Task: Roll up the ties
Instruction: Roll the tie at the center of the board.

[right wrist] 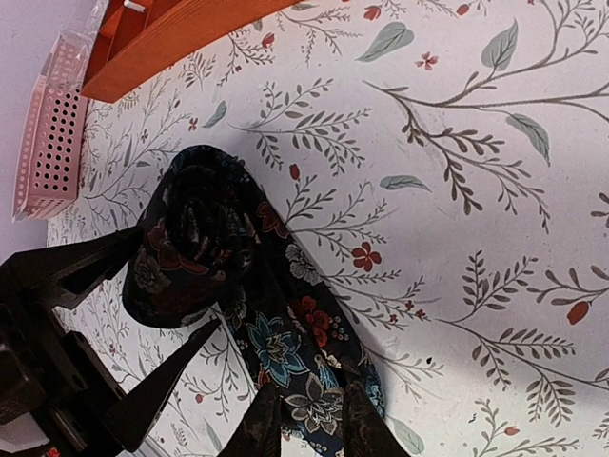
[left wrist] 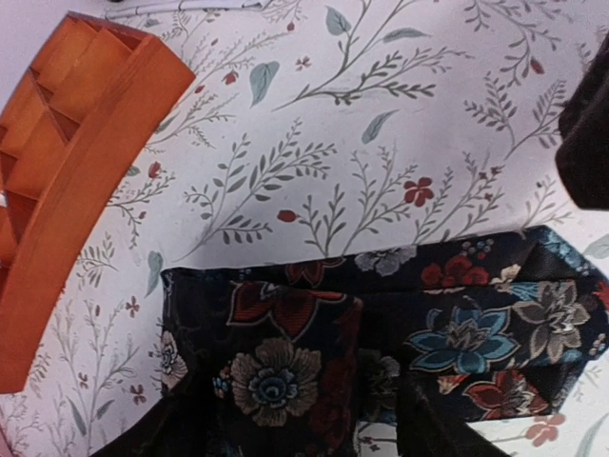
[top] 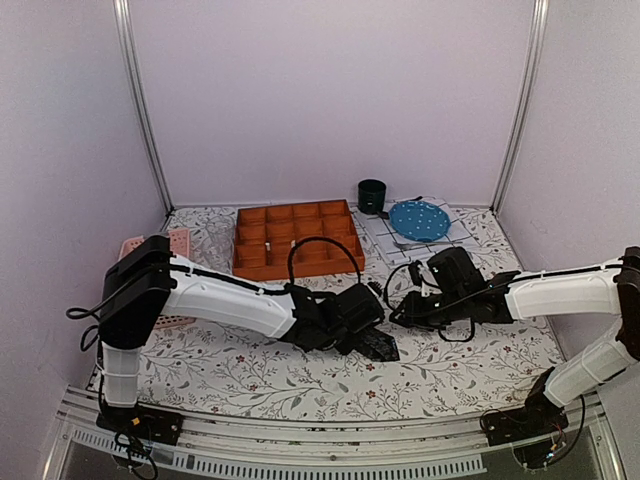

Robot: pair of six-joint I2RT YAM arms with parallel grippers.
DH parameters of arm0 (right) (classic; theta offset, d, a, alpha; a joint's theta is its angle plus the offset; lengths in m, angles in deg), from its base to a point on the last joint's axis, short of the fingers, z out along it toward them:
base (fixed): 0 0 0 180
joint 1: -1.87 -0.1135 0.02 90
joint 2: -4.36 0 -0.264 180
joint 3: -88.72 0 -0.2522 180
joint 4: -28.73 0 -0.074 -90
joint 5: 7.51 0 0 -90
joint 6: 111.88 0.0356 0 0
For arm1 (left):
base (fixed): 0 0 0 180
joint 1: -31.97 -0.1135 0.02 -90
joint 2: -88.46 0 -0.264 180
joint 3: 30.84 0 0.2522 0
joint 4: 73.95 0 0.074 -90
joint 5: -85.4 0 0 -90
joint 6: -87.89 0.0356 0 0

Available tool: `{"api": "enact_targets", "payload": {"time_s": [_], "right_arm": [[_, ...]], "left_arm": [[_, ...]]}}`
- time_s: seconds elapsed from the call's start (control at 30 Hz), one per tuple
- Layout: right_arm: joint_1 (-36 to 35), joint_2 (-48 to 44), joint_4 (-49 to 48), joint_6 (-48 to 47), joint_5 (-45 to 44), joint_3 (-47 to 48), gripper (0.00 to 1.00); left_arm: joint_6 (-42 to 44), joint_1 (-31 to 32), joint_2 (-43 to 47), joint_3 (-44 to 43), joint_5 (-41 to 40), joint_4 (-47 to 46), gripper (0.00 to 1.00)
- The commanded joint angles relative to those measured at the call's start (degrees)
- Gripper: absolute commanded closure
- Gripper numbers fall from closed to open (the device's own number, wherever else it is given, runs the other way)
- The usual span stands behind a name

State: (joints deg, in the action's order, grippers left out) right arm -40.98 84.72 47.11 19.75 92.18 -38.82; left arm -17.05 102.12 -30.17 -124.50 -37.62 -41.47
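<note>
Fabric, dark and near black with red, blue and pale flowers, made up the long narrow necktie (right wrist: 303,354) that lay near the middle of the white worktop (top: 250,372), which was covered in a leaf-and-flower print. One end of the necktie was wound into a loose, thick roll, and from it the flat remainder ran out across the worktop toward the right arm. The left gripper (right wrist: 183,279) was released. In the right wrist view its two black fingers (right wrist: 157,386) stood spread on either side of the roll, the upper one touching the fabric and the lower one clear of it. The right gripper (right wrist: 304,430) was partly open around the flat end of the necktie, whose fabric passed between its two dark fingertips at the bottom of that view. Seen from above, both white arms reached inward from the sides, and their grippers sat just beside each other over the necktie. Behind them, apart from the necktie, sat a rectangular orange tray (top: 297,238) divided into many small compartments. A pink perforated plastic basket (top: 182,243) lay to its left, partly hidden by the left arm. To the right stood a dark cylindrical cup (top: 372,195) beside a round blue speckled plate (top: 418,218).
</note>
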Motion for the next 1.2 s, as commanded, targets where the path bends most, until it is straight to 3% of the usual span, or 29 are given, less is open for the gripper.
{"api": "enact_targets", "payload": {"time_s": [0.0,0.47,0.77,1.17], "right_arm": [[0.6,-3.72,-1.72,0.77,0.47,-0.97,0.78],[0.77,-4.03,-2.25,1.01,1.1,-1.46,0.77],[0.83,-6.13,-2.1,0.21,0.2,-0.93,0.7],[-2.27,-3.45,-4.01,-0.67,5.51,2.06,0.69]], "left_arm": [[-1.06,0.78,-0.45,-1.4,8.72,-0.58,0.32],[-1.71,0.86,-1.83,-1.38,16.26,-2.93,0.21],[-2.37,0.19,7.12,1.83,15.26,-4.81,0.11],[-5.29,-0.9,17.67,7.03,14.64,-5.25,0.08]]}}
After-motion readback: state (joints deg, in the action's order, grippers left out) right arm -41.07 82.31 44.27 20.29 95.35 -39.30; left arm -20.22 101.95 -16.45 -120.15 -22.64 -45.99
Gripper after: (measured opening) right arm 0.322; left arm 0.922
